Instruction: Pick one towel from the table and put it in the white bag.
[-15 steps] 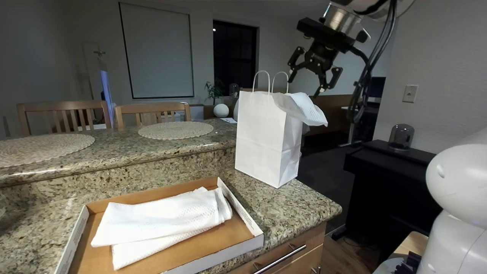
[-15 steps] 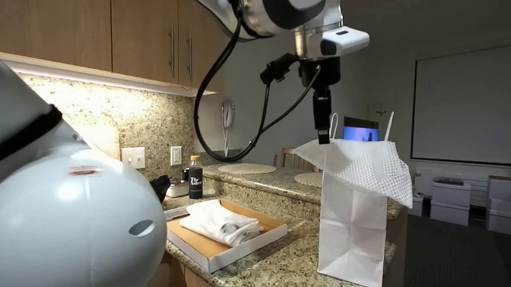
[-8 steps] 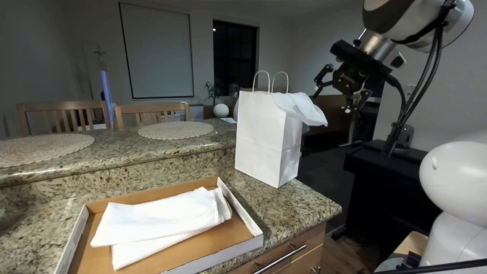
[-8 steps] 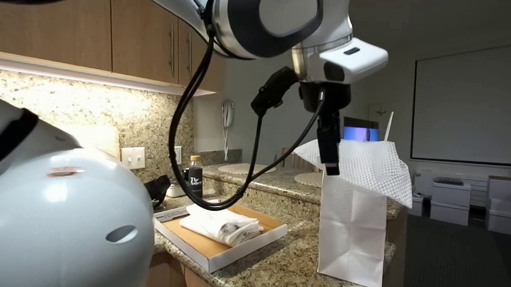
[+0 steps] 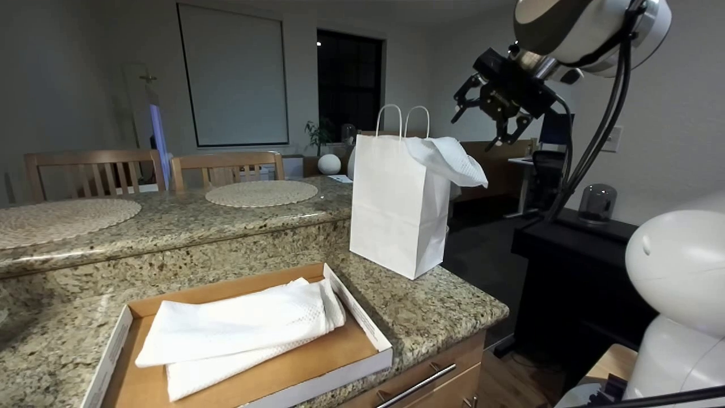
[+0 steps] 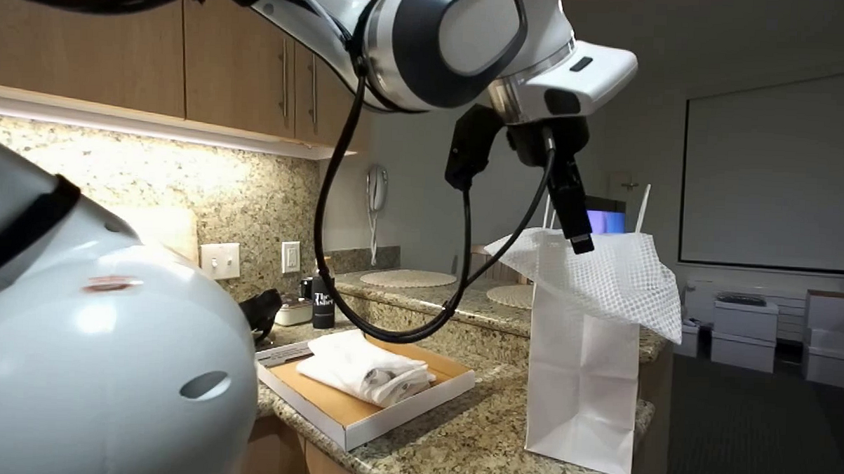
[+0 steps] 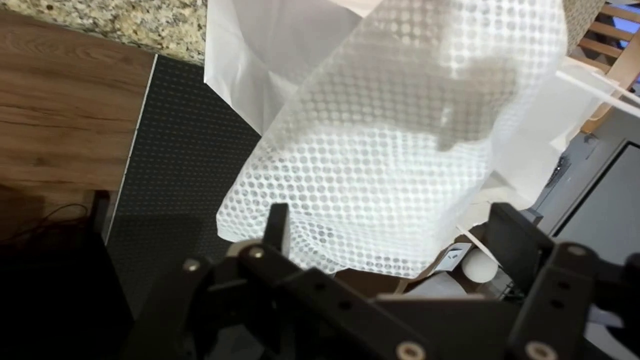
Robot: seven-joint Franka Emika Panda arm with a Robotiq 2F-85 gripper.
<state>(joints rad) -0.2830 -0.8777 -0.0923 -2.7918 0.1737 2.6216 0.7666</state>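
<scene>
The white paper bag (image 5: 391,204) stands upright on the granite counter near its end; it also shows in an exterior view (image 6: 582,383). A white waffle-textured towel (image 5: 456,161) hangs partly out over the bag's rim, and it fills the middle of the wrist view (image 7: 360,165). Another white towel (image 5: 243,323) lies folded in the cardboard tray (image 5: 371,362). My gripper (image 5: 474,131) is open and empty, tilted, above and beside the hanging towel. In the wrist view its fingers (image 7: 390,212) are wide apart, with the towel beyond them.
Two paper handles (image 5: 418,122) stand up from the bag's rim. A raised counter ledge with woven placemats (image 5: 261,194) runs behind the tray. A black cabinet (image 5: 566,266) stands beyond the counter's end. A dark bottle (image 6: 323,300) stands behind the tray.
My open gripper has moved off from above the bag, dropped, then risen a little and come partly back, tilting. The bag, the hanging towel and the tray have not moved visibly.
</scene>
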